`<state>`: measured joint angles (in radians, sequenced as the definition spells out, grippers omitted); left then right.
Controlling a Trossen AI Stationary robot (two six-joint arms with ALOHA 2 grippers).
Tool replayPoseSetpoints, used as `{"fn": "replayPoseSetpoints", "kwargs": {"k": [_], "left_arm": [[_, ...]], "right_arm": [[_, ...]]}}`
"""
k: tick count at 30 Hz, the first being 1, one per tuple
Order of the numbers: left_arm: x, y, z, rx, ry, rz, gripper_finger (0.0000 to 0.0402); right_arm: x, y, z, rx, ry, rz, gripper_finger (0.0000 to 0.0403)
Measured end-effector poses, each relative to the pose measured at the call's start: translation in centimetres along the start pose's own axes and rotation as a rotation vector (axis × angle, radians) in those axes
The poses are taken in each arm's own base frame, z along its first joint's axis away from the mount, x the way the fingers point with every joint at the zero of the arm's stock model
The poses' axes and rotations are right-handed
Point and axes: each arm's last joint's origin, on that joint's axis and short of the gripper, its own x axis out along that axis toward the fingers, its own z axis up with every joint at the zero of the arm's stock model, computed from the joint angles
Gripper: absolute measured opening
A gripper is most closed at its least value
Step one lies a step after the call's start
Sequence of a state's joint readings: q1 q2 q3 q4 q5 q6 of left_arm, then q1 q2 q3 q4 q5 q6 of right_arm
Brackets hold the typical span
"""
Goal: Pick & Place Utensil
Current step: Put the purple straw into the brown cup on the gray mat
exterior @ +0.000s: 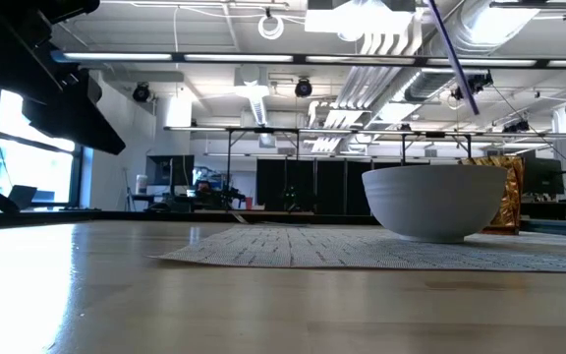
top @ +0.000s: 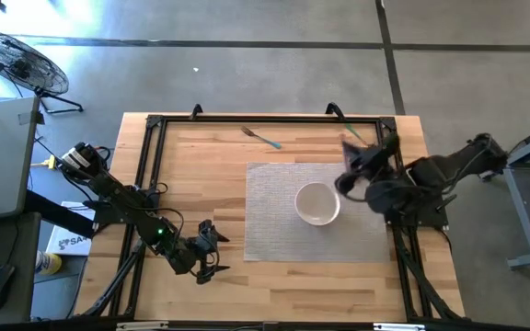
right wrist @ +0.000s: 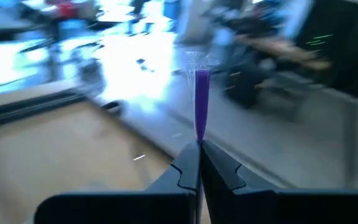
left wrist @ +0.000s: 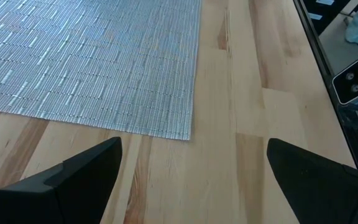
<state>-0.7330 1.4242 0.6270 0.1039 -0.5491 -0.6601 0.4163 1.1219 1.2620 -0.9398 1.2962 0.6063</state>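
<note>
Purple plastic is showing between the right gripper [right wrist: 199,163]'s fingers: a thin purple utensil [right wrist: 201,104] is being pinched at one end, the jaws clenched tight on it, its far tip dissolving into blur in the right wrist view. Seen from above, that gripper [top: 355,162] is hanging over the right side of the grey placemat [top: 270,198], just right of the white bowl [top: 317,203] sitting on the mat. From table height the bowl [exterior: 437,201] is filling the right of the scene, with the utensil [exterior: 452,51] slanting above it, its upper end cut off. A second utensil [top: 260,138] is lying on bare wood near the far edge. The left gripper [top: 212,251] is waiting near the front left, fingers [left wrist: 73,180] spread apart and holding nothing, over bare wood beside the mat's corner [left wrist: 92,62].
</note>
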Motion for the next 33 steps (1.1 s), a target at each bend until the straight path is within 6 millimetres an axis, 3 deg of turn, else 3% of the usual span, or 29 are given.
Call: {"fn": "replayPoseSetpoints", "kwargs": {"k": [6, 11, 20, 25, 33], "left_arm": [[0.0, 0.0, 0.0, -0.003, -0.003, -0.002, 0.0396], [0.0, 0.0, 0.1, -0.005, -0.015, 0.002, 0.0396], [0.0, 0.3, 0.4, 0.152, -0.098, 0.13, 0.0396], [-0.1, 0.3, 0.4, 0.157, -0.113, 0.151, 0.0396], [-0.1, 0.3, 0.8, 0.141, -0.16, 0.177, 0.0396]], "right_arm": [[1.3, -2.8, -2.8, 0.006, -0.052, -0.19, 0.0001], [2.3, -3.7, -5.4, 0.027, -0.058, -0.255, 0.0001], [4.0, -3.5, -9.6, 0.041, -0.056, -0.311, 0.0003], [4.8, -3.2, -11.4, 0.076, -0.06, -0.333, 0.0004], [5.3, -2.9, -12.4, 0.093, -0.003, -0.25, 0.0023]]}}
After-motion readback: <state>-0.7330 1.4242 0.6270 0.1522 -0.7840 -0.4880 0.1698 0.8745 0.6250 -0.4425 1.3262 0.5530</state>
